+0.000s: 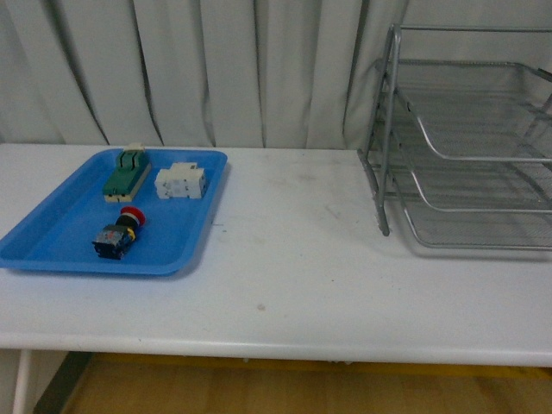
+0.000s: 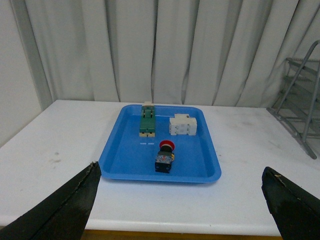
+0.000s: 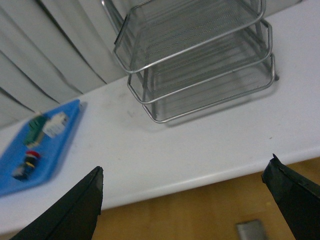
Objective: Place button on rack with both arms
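Note:
The button [image 1: 119, 233], with a red cap, yellow collar and dark body, lies on its side in the blue tray [image 1: 52, 233] at the table's left. It also shows in the left wrist view [image 2: 164, 156] and the right wrist view [image 3: 27, 164]. The silver wire rack [image 1: 470, 142] stands at the right rear, its three tiers bare; it also shows in the right wrist view [image 3: 200, 55]. My left gripper [image 2: 180, 200] is open and empty, held back from the table's front edge, facing the tray. My right gripper [image 3: 185, 200] is open and empty, held back from the front edge. Neither gripper shows in the front view.
A green block [image 1: 126, 172] and a white block [image 1: 181, 182] lie at the back of the tray, behind the button. White curtains [image 1: 216, 69] hang behind the white table [image 1: 293, 259]. Wooden floor [image 3: 175, 215] shows below the table's front edge.

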`<state>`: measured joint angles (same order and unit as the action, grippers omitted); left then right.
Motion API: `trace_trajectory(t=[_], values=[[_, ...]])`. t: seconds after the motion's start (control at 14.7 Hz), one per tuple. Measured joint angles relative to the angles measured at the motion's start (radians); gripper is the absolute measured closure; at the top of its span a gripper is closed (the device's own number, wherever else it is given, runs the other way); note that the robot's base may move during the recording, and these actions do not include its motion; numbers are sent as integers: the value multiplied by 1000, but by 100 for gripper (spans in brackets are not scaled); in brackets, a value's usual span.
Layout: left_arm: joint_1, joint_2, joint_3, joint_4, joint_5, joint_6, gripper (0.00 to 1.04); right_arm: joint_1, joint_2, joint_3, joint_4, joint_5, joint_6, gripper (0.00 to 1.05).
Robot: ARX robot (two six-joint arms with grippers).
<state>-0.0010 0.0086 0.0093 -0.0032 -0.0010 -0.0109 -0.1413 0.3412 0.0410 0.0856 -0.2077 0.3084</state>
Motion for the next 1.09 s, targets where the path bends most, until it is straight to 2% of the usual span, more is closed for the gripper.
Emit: trace_trajectory(t=[0.07,0.2,0.34,0.41,0.61,1.09], values=[[0,0,0,0,0,0,7,-51,227,-18,262,-62,156,6],[0,0,0,0,1,0,7,-112,727,26,752,-114,370,6],[0,0,0,0,1,0,7,-146,1168,155,1135,-167,526,6],[0,0,0,0,1,0,7,-148,1345,216,1203,-175,590,6],[0,0,0,0,1,0,7,-132,1672,369,1192,-160,735,6],[0,0,0,0,1,0,7,-5,1807,651,1202,-116,889,6]])
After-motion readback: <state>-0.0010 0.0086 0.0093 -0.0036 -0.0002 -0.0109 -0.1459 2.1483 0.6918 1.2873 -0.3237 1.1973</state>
